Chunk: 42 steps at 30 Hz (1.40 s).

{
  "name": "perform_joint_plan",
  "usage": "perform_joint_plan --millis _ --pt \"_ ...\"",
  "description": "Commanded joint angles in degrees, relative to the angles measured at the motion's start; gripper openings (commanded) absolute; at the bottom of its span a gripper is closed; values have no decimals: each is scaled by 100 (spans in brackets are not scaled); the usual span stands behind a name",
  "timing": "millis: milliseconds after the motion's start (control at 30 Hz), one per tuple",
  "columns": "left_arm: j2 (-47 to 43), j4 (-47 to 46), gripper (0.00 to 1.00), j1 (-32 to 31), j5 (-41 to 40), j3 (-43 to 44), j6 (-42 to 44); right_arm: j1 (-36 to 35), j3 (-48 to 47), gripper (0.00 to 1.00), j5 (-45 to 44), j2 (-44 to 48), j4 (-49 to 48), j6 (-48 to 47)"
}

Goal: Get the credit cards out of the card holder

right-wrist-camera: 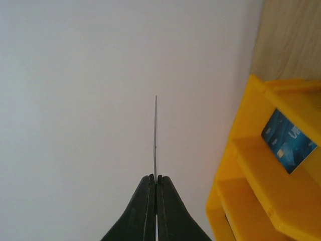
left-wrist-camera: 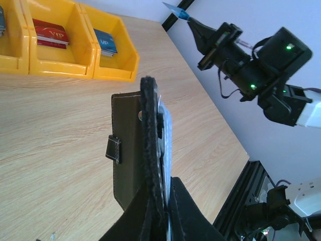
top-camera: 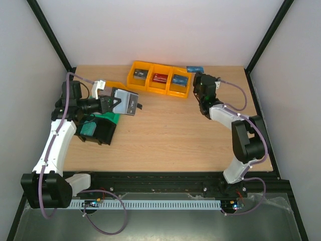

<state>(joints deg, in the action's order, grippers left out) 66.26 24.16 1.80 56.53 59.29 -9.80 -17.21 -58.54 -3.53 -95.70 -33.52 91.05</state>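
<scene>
I am holding the card holder [left-wrist-camera: 128,150] up off the table [left-wrist-camera: 60,125] in my left pincer [left-wrist-camera: 161,188], whose jaws are clamping narrow on its near edge, so the wallet is standing upright just beyond the fingertips. My right pincer [right-wrist-camera: 156,179] is squeezing shut on one thin credit card [right-wrist-camera: 155,135], which is sticking straight out past its tips, with the yellow bins [right-wrist-camera: 241,150] lying off to the right of it. I am judging the cards light, stiff and slick, best taken by a free short edge with a firm flat pinch, while the holder is looking soft and likely to flop open unless gripped near the fold. I am seeing the holder almost edge-on, so its pockets are hiding from my left wrist camera and I am not able to tell how many cards are sitting inside; the held card is showing only as a line from my right wrist
</scene>
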Motion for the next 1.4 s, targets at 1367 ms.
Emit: perform_joint_plan --millis 1367 --pt "45 127 2 -136 35 277 121 -538 -3526 1 -1264 -3321 2356 1753"
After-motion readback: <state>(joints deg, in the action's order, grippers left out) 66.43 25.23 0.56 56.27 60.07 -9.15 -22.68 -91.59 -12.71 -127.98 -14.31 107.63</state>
